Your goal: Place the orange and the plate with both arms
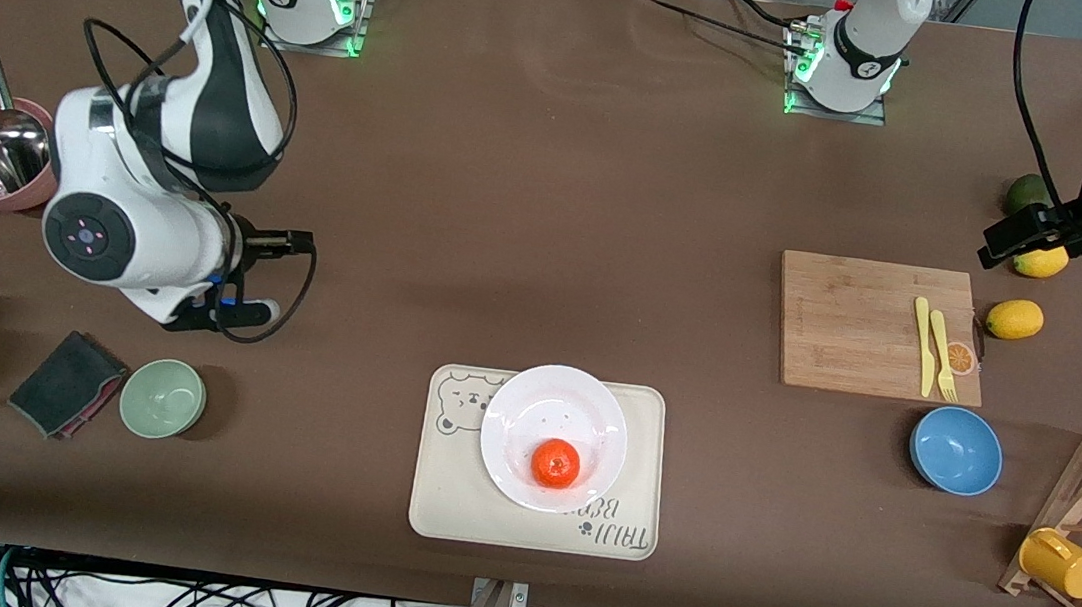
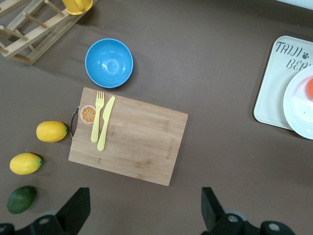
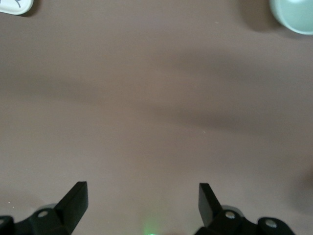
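Front view. The orange (image 1: 555, 464) lay on the plate (image 1: 529, 413), in the part of it nearest the lower frame edge, and the plate rested on the bear-print tray (image 1: 440, 494) at lower centre. On this evidence the placing step appeared complete, with both arms standing clear. The left gripper (image 1: 1002, 243) hung at the upper right of the frame over the lemons, and the right gripper (image 1: 229, 306) sat at centre left over bare surface (image 1: 552, 194). Neither held anything. Any next move would call only for holding both arms off the tray so that the plate was not disturbed. Counted here: one orange, one plate, one tray, one cutting board (image 1: 860, 327), two lemons (image 1: 1015, 319), one blue bowl (image 1: 956, 450), one green bowl (image 1: 163, 398).

Left wrist view. The left gripper (image 2: 146, 208) showed its fingers spread wide and empty at the bottom of the frame. The plate (image 2: 298, 110) was cut by the right edge, with a sliver of orange (image 2: 310, 87) showing on it. Counted here: two lemons (image 2: 51, 131), one avocado (image 2: 20, 199), one blue bowl (image 2: 109, 62), one yellow fork (image 2: 97, 117), one yellow knife (image 2: 105, 122).

Right wrist view. The right gripper (image 3: 143, 203) was likewise released and empty over plain brown surface (image 3: 156, 98). One green bowl (image 3: 293, 14) showed at the upper right corner. Neither orange nor plate could be made out.
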Robot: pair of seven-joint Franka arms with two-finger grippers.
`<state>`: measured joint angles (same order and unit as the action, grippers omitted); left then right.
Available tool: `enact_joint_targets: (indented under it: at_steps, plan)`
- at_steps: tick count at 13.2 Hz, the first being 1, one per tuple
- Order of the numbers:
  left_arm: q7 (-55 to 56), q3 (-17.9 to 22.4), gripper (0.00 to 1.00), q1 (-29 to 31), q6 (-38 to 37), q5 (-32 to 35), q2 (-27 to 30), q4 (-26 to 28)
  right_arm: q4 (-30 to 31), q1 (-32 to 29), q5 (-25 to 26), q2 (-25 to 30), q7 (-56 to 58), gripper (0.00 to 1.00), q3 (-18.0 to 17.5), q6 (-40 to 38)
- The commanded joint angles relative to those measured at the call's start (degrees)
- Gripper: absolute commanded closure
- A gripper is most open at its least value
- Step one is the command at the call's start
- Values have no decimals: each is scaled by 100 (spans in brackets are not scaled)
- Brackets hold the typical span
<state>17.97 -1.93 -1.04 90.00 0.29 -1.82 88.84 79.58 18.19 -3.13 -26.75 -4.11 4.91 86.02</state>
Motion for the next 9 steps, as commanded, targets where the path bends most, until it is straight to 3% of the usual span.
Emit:
enact_joint_targets:
  at_steps: [1,4,7,9]
  plan:
    - [14,-44,0,16,-114,173,-55,-147,259,18,259,486,-152,0,63,-147]
    - [14,-44,0,25,-114,173,-47,-156,329,-52,383,872,-143,0,107,-261]
    - [14,-44,0,16,-114,173,-47,-147,1285,-744,445,1811,-30,0,-173,150]
    - [14,-44,0,25,-123,173,-47,-147,1472,-1334,445,2138,120,0,-280,213]
